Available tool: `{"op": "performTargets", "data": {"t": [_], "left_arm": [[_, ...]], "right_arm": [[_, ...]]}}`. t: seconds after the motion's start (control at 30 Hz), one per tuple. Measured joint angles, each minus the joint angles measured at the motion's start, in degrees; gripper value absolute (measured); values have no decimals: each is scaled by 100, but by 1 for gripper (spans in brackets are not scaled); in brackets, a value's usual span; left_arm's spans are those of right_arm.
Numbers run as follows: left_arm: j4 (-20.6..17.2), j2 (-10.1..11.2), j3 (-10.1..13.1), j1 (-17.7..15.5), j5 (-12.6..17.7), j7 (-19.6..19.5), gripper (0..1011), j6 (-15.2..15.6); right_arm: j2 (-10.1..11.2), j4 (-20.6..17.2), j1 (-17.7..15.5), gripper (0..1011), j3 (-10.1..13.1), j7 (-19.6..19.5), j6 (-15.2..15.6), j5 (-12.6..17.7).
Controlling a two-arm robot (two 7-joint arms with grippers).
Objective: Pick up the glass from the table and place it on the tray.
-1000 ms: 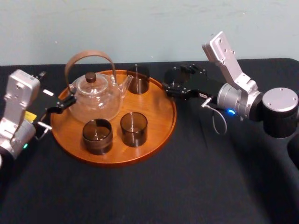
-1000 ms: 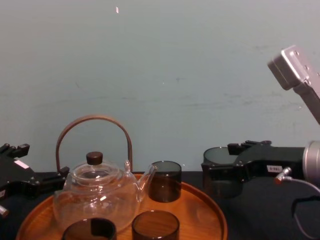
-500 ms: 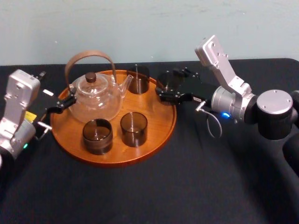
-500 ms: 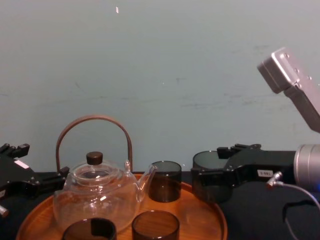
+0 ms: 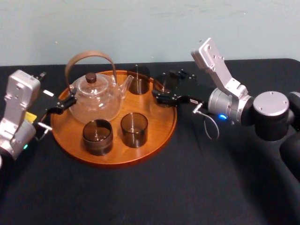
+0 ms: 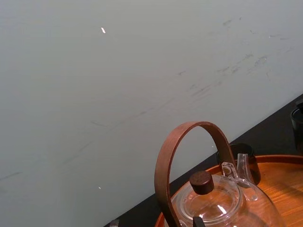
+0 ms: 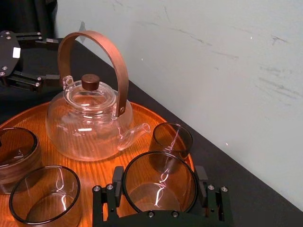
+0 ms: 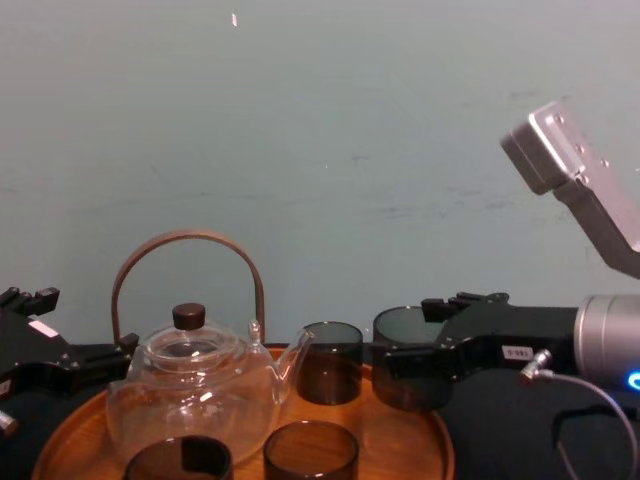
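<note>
Pale green wall behind, black-cloth table (image 5: 187, 187) in front with the round wooden tray (image 5: 117, 161) left of centre. On the tray: a clear teapot (image 5: 96, 96) with a brown hoop handle, two dark cups at the front (image 5: 97, 137) (image 5: 134, 130) and a back cup (image 5: 138, 82) beside the spout.

The right gripper (image 5: 165, 90) reaches in from the right and holds the glass (image 7: 160, 182).
- Head view: the glass sits over the tray's far right edge, just right of the back cup.
- Right wrist view: one finger is pressed to each side of the glass. It is upright, with orange wood showing through its base.
- Chest view: side-on, the glass base is about level with the tray rim. Can't tell if it touches the wood.

The left gripper (image 7: 42, 61) is idle at the tray's left edge, just beside the teapot. The right wrist view shows its fingers spread with nothing between them; the head view is less clear on that.

The left wrist view looks past the teapot's handle and lid knob (image 6: 202, 182) to the wall, with the back cup behind the spout.
</note>
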Motion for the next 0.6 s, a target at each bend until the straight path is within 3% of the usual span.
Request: {"op": "performTargets", "data": {"t": [0.6], "left_arm": [[0, 0, 0, 0, 0, 0, 1009, 0]], "right_arm": [[-145, 349, 113, 918, -105, 4, -133, -51]]}}
